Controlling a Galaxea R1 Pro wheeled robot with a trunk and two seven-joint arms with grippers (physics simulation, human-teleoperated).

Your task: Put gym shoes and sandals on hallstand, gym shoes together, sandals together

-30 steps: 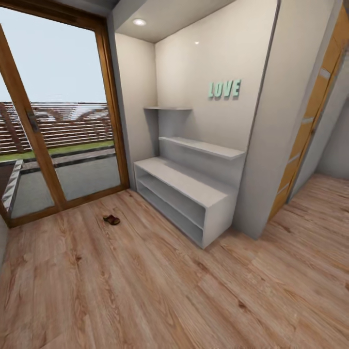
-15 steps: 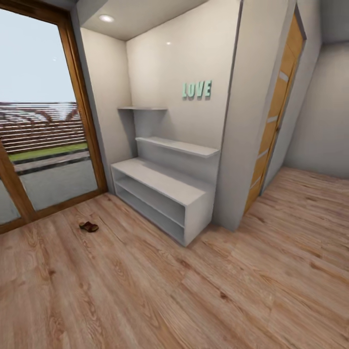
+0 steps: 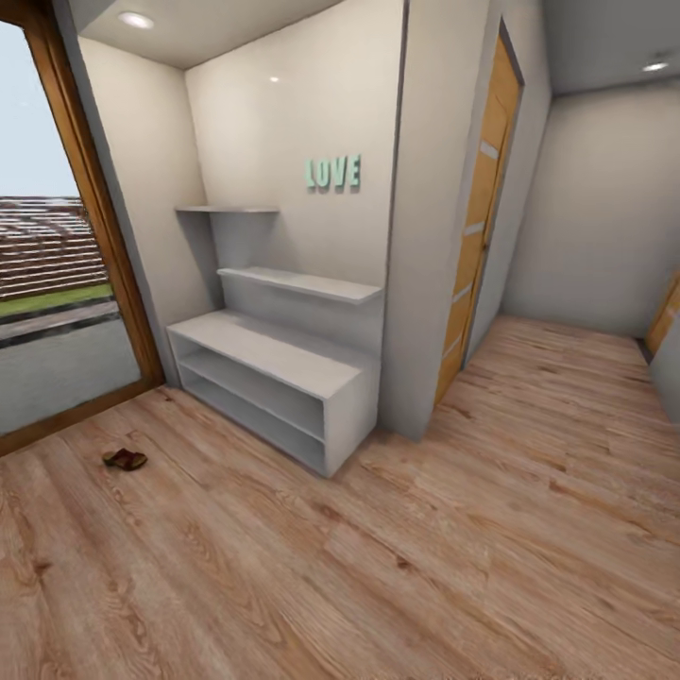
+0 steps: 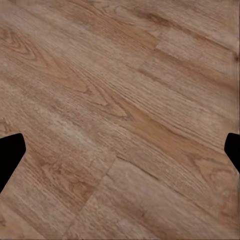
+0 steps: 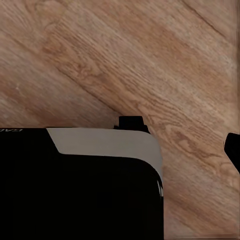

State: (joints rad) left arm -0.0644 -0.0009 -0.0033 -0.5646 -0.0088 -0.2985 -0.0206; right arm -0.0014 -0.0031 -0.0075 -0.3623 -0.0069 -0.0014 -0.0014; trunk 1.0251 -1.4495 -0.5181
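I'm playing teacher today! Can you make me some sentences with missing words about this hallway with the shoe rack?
1. The green letters on the wall spell ____.
2. The sandal lies on the ____, not on the hallstand.
3. The floor planks are made of ____.
4. The hallstand's color is light ____.

Missing words: LOVE; floor; wood; grey

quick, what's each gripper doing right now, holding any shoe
Left gripper: open, fingertips wide apart over bare corridor floor, holding nothing.
Right gripper: cannot be told; one fingertip shows at the picture's edge, no shoe seen.
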